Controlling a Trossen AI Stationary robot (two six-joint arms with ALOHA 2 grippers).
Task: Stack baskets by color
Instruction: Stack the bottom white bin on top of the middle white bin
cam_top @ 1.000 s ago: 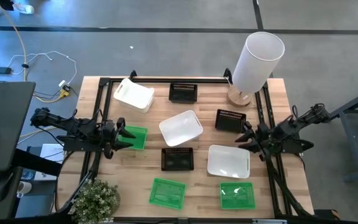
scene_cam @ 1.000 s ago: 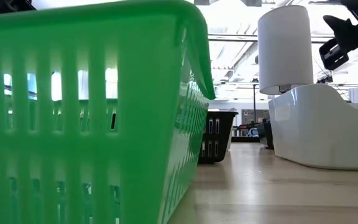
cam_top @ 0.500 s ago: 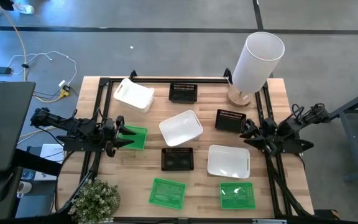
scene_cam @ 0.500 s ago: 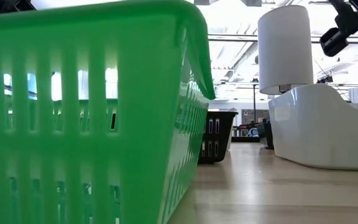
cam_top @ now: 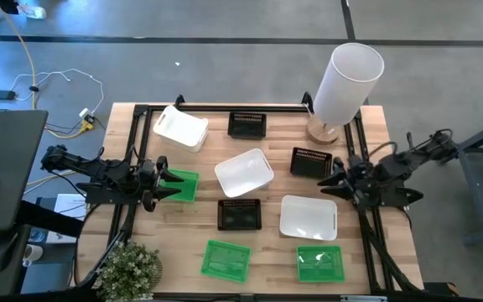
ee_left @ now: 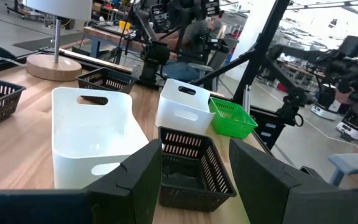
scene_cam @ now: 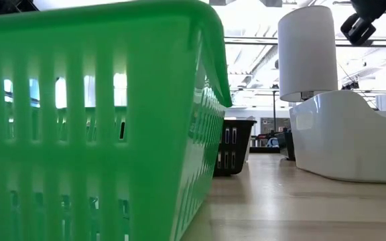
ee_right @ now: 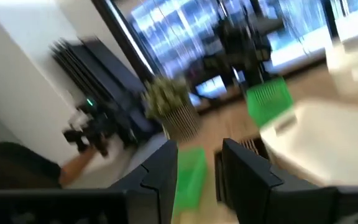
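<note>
Smooth, glossy plastic baskets [cam_top: 244, 172] sit on a pale, matt wooden table [cam_top: 367, 134] of joined strips.

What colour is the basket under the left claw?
Bright green basket, beneath the left claw; clearest in the high view.

The table [cam_top: 275, 205] is made of light wood strips and has a black metal frame [cam_top: 137, 134] around it. It stands on a gray floor [cam_top: 225, 67] with dark lines across it. A white cable [cam_top: 57, 84] curls on the floor near the table's corner. A small green plant [cam_top: 128, 270] sits at the table's edge. A tall white lamp [cam_top: 346, 80] stands on a round wooden base. Far behind, the room is bright, with long ceiling lights [scene_cam: 253, 43] and more desks.
</note>
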